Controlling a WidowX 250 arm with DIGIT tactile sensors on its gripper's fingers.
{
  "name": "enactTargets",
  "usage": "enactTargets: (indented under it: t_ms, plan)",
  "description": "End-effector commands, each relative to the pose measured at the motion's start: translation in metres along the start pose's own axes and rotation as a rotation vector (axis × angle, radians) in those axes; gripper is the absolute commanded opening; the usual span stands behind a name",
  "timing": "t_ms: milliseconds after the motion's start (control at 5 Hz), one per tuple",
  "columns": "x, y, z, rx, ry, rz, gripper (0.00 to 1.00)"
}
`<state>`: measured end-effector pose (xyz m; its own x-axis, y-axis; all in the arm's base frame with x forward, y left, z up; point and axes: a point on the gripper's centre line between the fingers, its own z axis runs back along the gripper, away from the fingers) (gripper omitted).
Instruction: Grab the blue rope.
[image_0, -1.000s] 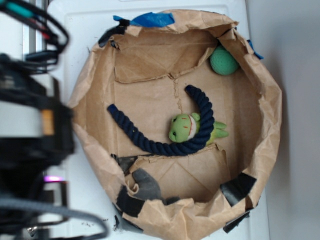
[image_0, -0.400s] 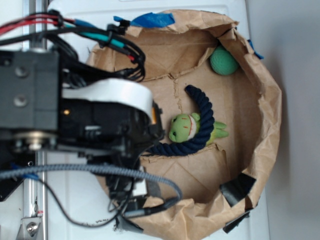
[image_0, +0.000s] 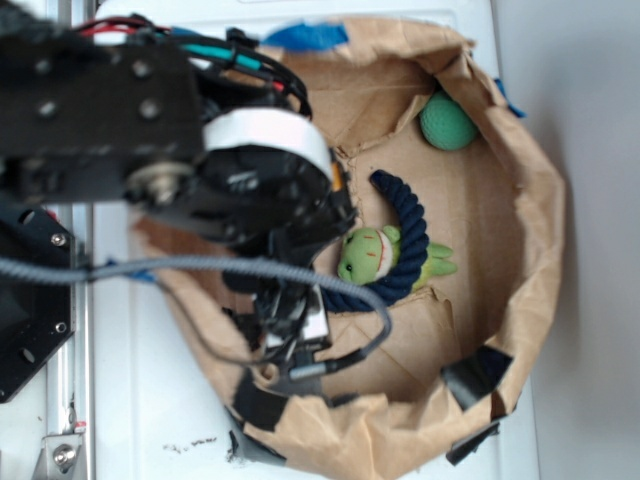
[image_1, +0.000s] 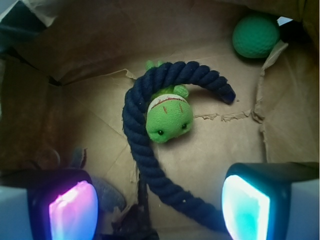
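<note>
The blue rope (image_1: 145, 145) is a thick navy twisted cord curved in a U on the brown paper floor. It arcs around a green plush toy (image_1: 169, 117). In the wrist view my gripper (image_1: 160, 202) is open. Its pink-lit finger (image_1: 72, 210) is at the left and its cyan-lit finger (image_1: 246, 207) at the right. One leg of the rope runs below and between them, untouched. In the exterior view the arm and gripper (image_0: 292, 325) cover the rope's left half. Only the right curve of the rope (image_0: 405, 225) shows there.
A crumpled brown paper wall (image_0: 535, 230) rings the floor, patched with black tape (image_0: 475, 375) and blue tape (image_0: 305, 35). A green knitted ball (image_0: 447, 122) lies at the back right corner. A grey braided cable (image_0: 200, 265) loops under the arm.
The arm has swung right, from the left edge into the paper enclosure. It now hangs over the rope's left half and hides it. The rope, toy and ball have not moved.
</note>
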<state>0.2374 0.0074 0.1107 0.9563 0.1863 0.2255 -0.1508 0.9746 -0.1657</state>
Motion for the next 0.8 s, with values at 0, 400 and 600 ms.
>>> enactTargets:
  t_ms: [0,400,600]
  plan:
    - [0.001,0.009,-0.018,0.035,-0.006,-0.006,1.00]
    - [-0.010,-0.008,-0.052,0.074,0.004,-0.068,1.00]
    - [0.001,-0.010,-0.068,0.081,0.010,-0.073,1.00]
